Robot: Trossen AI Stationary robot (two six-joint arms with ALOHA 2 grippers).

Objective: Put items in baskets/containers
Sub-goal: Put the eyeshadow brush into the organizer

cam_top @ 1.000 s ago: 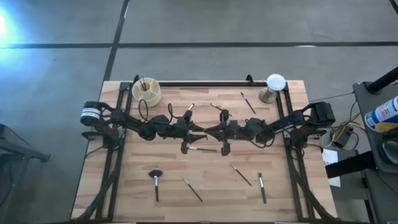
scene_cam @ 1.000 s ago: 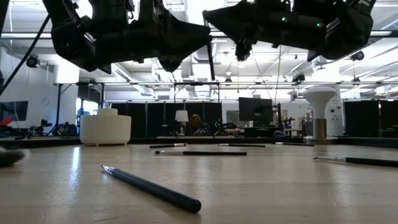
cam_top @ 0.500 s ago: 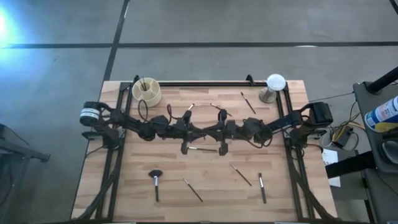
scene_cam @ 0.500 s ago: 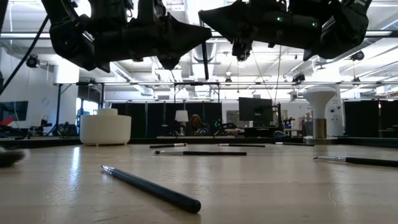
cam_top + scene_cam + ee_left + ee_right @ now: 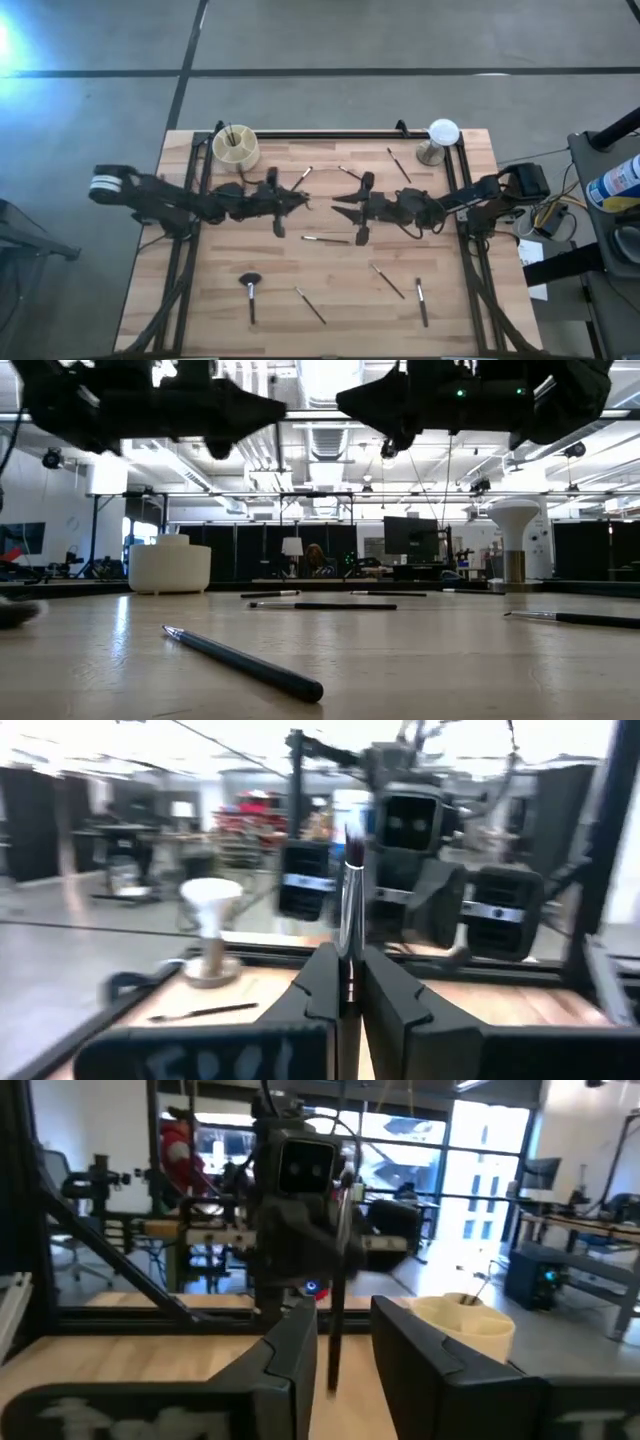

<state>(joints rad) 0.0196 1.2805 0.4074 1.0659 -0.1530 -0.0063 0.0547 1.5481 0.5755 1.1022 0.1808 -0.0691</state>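
Observation:
My left gripper [image 5: 347, 962] is shut on a thin dark makeup brush [image 5: 350, 890] and holds it upright in the air over the table's middle [image 5: 303, 203]. My right gripper [image 5: 343, 1320] faces it a little to the right [image 5: 337, 206], open and touching nothing. In the right wrist view the brush [image 5: 334, 1290] shows beyond the right fingers. The cream cup [image 5: 235, 147] stands at the far left with brushes in it. Other brushes lie flat on the table, among them one [image 5: 325, 240] just nearer than the grippers and a fluffy-headed one [image 5: 250, 290]. My left gripper pinches the brush's handle [image 5: 349, 935] between its two fingers. The fingers come roughly level from the table's left and lie across the brush. The brush stands upright, bristles [image 5: 352, 832] up and its lower end [image 5: 330, 1380] hanging below the fingers, clear of the table.
A white dome on a metal stand [image 5: 441, 135] stands at the far right corner. Loose brushes lie near the front edge [image 5: 310, 305] [image 5: 387, 280] [image 5: 421, 300] and toward the far edge [image 5: 398, 163] [image 5: 305, 176]. A black frame runs along the table's sides and back.
The upright brush has passed from my right gripper to my left: the left took hold and the right let go. My left gripper has then drawn back toward the table's left edge with the brush, still upright and clear of the table. My right gripper stayed nearly in place.

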